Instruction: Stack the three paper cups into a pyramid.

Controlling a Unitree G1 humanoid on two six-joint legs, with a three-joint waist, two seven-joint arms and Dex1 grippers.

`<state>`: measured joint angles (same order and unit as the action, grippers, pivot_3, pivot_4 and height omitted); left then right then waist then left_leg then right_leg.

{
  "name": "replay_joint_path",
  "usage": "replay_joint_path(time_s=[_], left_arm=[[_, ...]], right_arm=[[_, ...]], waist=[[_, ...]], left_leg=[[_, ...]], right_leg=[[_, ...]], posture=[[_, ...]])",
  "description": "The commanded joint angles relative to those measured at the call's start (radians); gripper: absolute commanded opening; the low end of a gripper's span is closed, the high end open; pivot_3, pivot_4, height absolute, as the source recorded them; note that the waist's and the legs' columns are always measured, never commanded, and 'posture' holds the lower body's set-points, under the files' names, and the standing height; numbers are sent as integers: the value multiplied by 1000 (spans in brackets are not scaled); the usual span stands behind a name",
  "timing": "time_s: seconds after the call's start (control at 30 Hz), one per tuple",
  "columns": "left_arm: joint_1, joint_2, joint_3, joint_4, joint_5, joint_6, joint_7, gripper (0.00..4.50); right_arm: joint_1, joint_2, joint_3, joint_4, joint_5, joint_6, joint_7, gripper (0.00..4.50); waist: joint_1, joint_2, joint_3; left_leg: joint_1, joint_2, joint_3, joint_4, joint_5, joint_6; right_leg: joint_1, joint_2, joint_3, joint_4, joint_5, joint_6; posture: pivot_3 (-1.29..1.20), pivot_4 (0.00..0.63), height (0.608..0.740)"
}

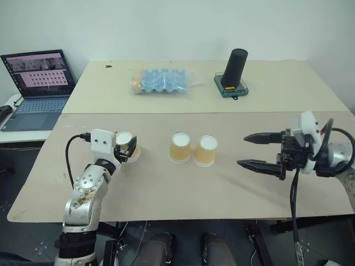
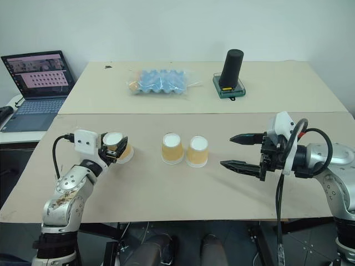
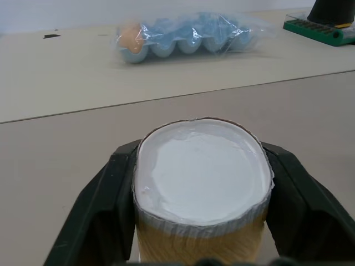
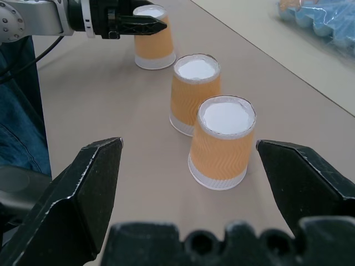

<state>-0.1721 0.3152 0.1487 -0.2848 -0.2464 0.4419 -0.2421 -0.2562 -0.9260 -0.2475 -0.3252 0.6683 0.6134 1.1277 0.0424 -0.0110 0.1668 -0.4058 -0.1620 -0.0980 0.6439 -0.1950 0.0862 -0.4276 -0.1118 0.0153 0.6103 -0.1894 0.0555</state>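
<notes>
Pinching one upside-down cup (image 1: pixel 126 146), the left gripper (image 1: pixel 127 148) looked ready to lift it. Two cups (image 1: pixel 192 149) stood side by side as the bottom row. The right gripper (image 1: pixel 259 150) waited spread wide, holding nothing.

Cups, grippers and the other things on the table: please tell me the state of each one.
Left cup: upside down, on the table, gripped near its top.
Middle cup: upside down, free.
Right cup: upside down, free, close beside the middle cup.
Left gripper: shut on the left cup.
Right gripper: open, holding nothing.
Laptop: open, screen lit.
Black cylinder: upright on a green base.
</notes>
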Motion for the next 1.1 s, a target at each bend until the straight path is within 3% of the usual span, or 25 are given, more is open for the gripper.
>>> replay_joint_path(time_s=[0.03,0.17,0.3,0.57,0.73,1.1], left_arm=[[-28,4,0,-10,-3,-12,-11,2411],[-55,10,8,0,-4,-8,-15,2411],[-208,76,22,7,-59,24,-98,2411],[-619,258,-55,194,-282,217,-535,2411],[-855,209,-118,448,-398,285,-838,2411],[-1069,74,-295,934,-187,45,-1134,2411]], right_arm=[[-9,-5,-22,-31,5,-16,-20,4500],[2,-7,-20,-35,-7,-19,-40,4500],[16,-3,-30,-48,-5,-12,-64,4500],[43,7,-32,-61,-23,-25,-102,4500],[50,21,-21,-64,-42,-43,-123,4500],[123,48,-61,-127,-52,-49,-193,4500]], waist=[[0,0,0],[0,0,0],[2,-1,1],[-1,-3,1],[-4,-3,2],[-18,-3,2]], left_leg=[[0,0,0,0,0,0],[0,0,0,0,0,0],[-1,0,0,0,0,0],[-2,-2,-1,3,-1,2],[-5,-2,-1,3,0,1],[-10,-2,-1,4,4,-6]], right_leg=[[0,0,0,0,0,0],[0,0,0,0,0,0],[-1,1,0,0,0,0],[-2,2,-1,1,0,2],[-6,2,0,2,0,2],[-9,0,1,2,0,1]], posture=[[0,150,740],[0,150,740],[0,150,740],[0,150,740],[0,150,740],[0,150,740]])
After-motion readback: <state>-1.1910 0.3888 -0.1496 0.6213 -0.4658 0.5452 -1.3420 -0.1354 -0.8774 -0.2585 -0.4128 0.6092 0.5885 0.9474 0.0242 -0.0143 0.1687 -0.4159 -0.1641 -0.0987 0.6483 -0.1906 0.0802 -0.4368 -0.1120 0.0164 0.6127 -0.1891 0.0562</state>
